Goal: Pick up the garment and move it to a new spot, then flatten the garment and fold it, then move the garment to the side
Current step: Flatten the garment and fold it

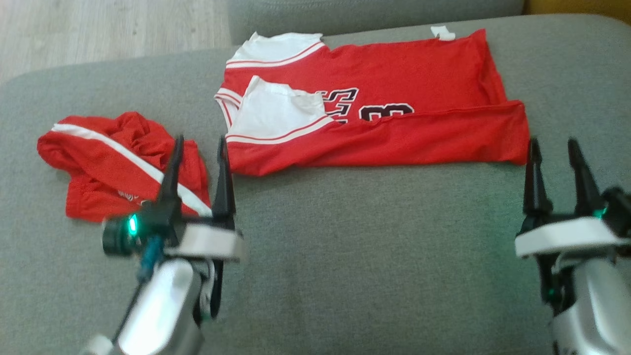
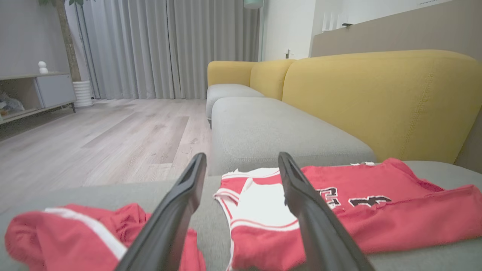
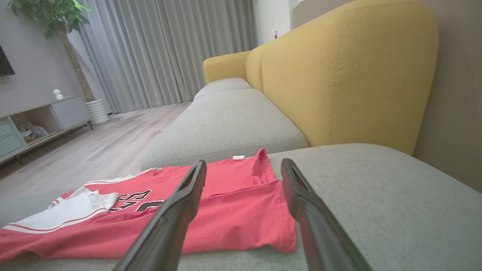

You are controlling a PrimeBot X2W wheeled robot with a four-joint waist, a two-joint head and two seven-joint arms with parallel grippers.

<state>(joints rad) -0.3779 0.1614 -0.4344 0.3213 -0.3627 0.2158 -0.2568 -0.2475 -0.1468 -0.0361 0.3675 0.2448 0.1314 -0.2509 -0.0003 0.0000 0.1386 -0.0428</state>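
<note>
While both hands hang empty over the near part of the grey fabric sofa seat cushion, the fold looks half made. The red short-sleeved jersey with white sleeves and black-and-white lettering lies flat toward the cushion's far edge, sleeves toward the left edge and hem toward the right. Its near long side is turned up over the body, and that red band covers the lower part of the lettering.

The left hand has its two dark fingers spread apart with nothing between them, tips just beside the jersey's near-left corner. The right hand is likewise spread and empty, just beside the near-right corner. A crumpled pair of red shorts with a white stripe sits near the cushion's left edge, apart from the jersey.

I judge the work to be in the folding step, with one lengthwise fold laid. The next move probably calls for a second fold, each hand pinching both layers at a corner so the turned-up band does not slide open. The thin cloth may bunch if only the top layer is caught. Moving it aside remains to be done.
</note>
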